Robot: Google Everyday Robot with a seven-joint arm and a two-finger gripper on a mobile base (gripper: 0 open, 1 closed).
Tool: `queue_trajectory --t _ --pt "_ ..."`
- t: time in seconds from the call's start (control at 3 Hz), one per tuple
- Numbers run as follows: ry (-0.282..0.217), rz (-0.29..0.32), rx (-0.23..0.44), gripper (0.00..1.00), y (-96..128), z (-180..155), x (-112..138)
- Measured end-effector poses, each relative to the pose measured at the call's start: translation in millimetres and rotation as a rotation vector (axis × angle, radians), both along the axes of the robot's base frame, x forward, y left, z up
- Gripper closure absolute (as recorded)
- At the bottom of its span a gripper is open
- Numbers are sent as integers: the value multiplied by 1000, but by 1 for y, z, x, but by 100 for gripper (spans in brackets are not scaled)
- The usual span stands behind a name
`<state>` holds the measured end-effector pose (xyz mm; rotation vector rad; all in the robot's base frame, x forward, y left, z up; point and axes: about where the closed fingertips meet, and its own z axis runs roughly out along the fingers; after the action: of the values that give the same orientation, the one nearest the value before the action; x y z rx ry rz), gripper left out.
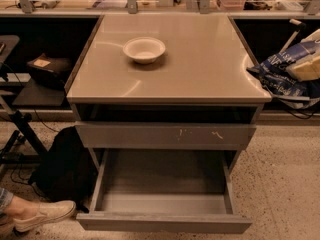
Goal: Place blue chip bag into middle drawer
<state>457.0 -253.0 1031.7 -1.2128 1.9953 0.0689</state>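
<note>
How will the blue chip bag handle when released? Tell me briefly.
Probably floppy: the blue chip bag looks crinkled and sags below the gripper holding it at the right edge of the table. Likely light, being thin foil. It may land unevenly in the middle drawer, which is open.
</note>
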Motion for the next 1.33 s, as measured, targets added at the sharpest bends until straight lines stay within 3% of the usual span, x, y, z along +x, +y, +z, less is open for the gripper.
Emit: queue_trajectory --t 0.33,0.67,1.0,1.33 --pt "28 7 -29 100 3 -23 -19" --pt "5 40 -46 100 20 -60 -46" --pt "6 58 1 100 46 -132 -37" --pt "74 52 124 100 90 -217 -20"
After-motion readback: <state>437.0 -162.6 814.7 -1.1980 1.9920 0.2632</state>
